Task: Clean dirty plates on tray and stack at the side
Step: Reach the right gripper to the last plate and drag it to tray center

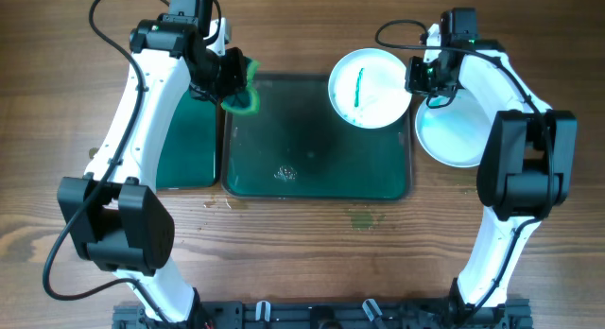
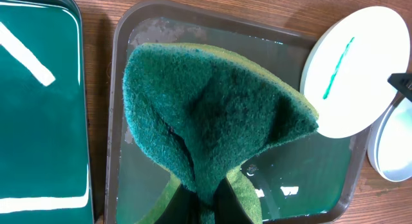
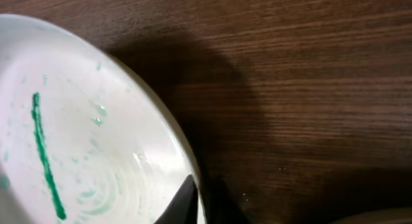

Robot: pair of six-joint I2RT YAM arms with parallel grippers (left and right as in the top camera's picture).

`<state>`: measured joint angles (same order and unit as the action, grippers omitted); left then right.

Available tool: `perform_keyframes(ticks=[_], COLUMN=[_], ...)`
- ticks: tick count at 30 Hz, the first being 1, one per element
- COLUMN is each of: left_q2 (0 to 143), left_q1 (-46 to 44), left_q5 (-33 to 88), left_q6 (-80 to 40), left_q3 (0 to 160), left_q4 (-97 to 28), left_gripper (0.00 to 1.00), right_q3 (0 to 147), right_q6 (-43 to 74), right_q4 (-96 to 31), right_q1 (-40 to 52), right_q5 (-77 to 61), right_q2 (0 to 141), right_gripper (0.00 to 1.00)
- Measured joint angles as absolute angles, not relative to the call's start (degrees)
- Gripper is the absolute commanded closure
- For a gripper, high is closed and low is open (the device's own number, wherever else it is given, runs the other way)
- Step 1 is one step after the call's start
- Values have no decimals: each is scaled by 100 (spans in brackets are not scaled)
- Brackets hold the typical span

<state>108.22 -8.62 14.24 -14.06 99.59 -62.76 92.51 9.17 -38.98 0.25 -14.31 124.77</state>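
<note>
My left gripper [image 1: 230,83] is shut on a green cloth [image 1: 244,87], which it holds over the back left corner of the dark wet tray [image 1: 378,189]. The cloth hangs in the middle of the left wrist view. My right gripper [image 1: 419,76] is shut on the rim of a white plate [image 1: 371,88] marked with a green streak, held over the tray's back right corner. The plate [image 3: 77,153] and its rim show in the right wrist view. A second white plate [image 1: 457,130] lies on the table right of the tray.
A green tray [image 1: 184,140] lies left of the dark tray. A small foam patch [image 1: 285,174] sits in the dark tray. A green smear [image 1: 360,217] marks the wooden table in front.
</note>
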Motion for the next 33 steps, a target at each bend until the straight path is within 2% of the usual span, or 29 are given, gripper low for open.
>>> perform_keyframes(ticks=[9,18,19,21,23,27,33], left_q2=[10822,10822,10822,10822,10822,10822,10822], left_q1=[-862,-862,-862,-862,-862,-862,-902], left_q5=[1424,1424,1424,1422,1424,1422,1420], left_q6=[-1406,-1406,-1406,-1406,-1406,-1404,-1406], left_q3=[9959,9959,9959,9959,9959,9959,9959], left_q4=[-6276,-6283,-6283,-6283,-6283,-6294,-6370], left_gripper=[96,96,96,96,96,96,96], right_q3=[9290,9290,9290,9290,9290,9290,8969], right_q6=[941,1192,1212,1306,1492,1975,2628], right_q4=[-4884,-5433,-5411,-5332,-5275,-5334,-5098], right_q1=[154,1564,1669,1824,1844,1839,2025], right_q5=[-1496,-1693,-1691,-1680,-1667,-1664,-1704], right_q2=[12468,12468,12468,12468,12468,12468,12453], right_gripper=[96,95,93,70,61,62,81])
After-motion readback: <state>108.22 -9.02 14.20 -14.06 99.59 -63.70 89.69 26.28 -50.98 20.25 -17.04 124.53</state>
